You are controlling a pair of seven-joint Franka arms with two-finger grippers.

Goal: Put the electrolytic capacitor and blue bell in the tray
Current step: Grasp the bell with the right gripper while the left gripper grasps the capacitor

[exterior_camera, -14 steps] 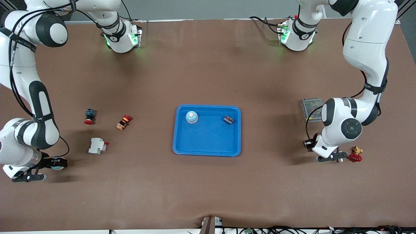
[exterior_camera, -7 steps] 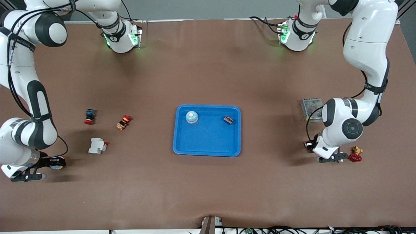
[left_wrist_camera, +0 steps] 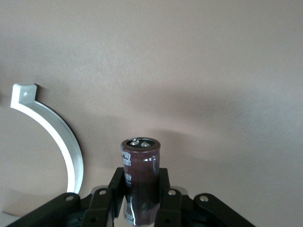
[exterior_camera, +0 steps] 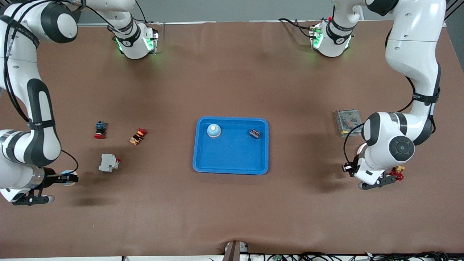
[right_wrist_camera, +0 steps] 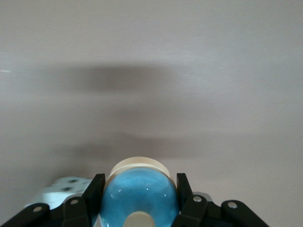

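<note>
The blue tray (exterior_camera: 232, 166) lies mid-table. In it stand a blue bell (exterior_camera: 214, 130) with a pale top and a small dark part (exterior_camera: 255, 133). My left gripper (exterior_camera: 347, 168) is low over the table toward the left arm's end. It is shut on a dark brown electrolytic capacitor (left_wrist_camera: 140, 165), which sticks out upright between the left gripper's (left_wrist_camera: 140, 182) fingers. Toward the right arm's end, my right gripper (exterior_camera: 69, 178) is shut on a second blue bell (right_wrist_camera: 139, 198). In the right wrist view the right gripper (right_wrist_camera: 139, 184) has that bell's dome filling the gap between its fingers.
A red-capped push button (exterior_camera: 99, 130), an orange and red button (exterior_camera: 137, 136) and a white breaker (exterior_camera: 108, 162) lie toward the right arm's end. A metal power supply (exterior_camera: 348, 121) and a red valve (exterior_camera: 398, 174) lie by the left hand. A white curved piece (left_wrist_camera: 52, 137) shows on the table.
The left hand has shifted toward the front camera and now partly covers the red valve. The right arm's wrist has risen. Nothing in the tray moved.
</note>
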